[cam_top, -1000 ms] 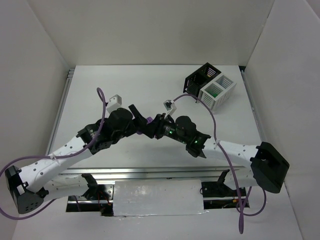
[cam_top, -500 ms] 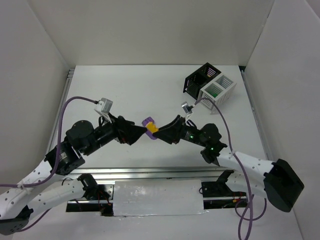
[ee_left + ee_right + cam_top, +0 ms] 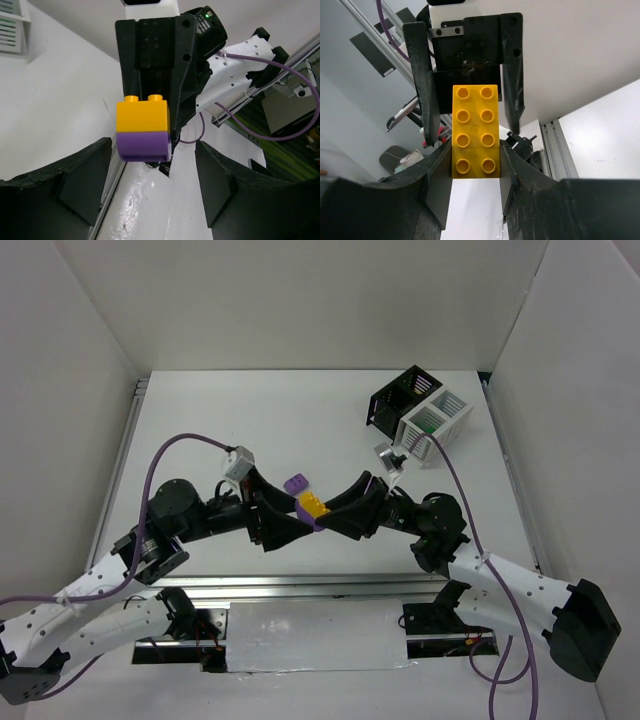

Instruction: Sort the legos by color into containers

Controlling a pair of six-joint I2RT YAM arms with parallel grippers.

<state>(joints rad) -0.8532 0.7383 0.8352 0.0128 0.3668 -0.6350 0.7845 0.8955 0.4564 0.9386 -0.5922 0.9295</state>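
My right gripper [image 3: 326, 517] is shut on a yellow-purple lego [image 3: 312, 507] and holds it above the table. In the right wrist view the lego's studded yellow face [image 3: 475, 131] sits between my fingers [image 3: 438, 170]. My left gripper [image 3: 292, 524] faces it, open, with its jaws either side of the lego's purple end [image 3: 144, 145] and not touching. A purple lego [image 3: 296, 484] lies on the table just beyond. The black container [image 3: 398, 398] and the white container [image 3: 447, 425] stand side by side at the far right. A green lego [image 3: 426, 420] shows in the white one.
The white container's corner [image 3: 11, 26] shows at the top left of the left wrist view. Purple cables [image 3: 432, 480] loop over both arms. The table's metal front rail [image 3: 320, 585] runs on the near side of the grippers. White walls enclose the table on three sides.
Both grippers have drawn back toward the near edge and risen, the right one carrying the yellow-purple lego. The purple lego stays on the table.
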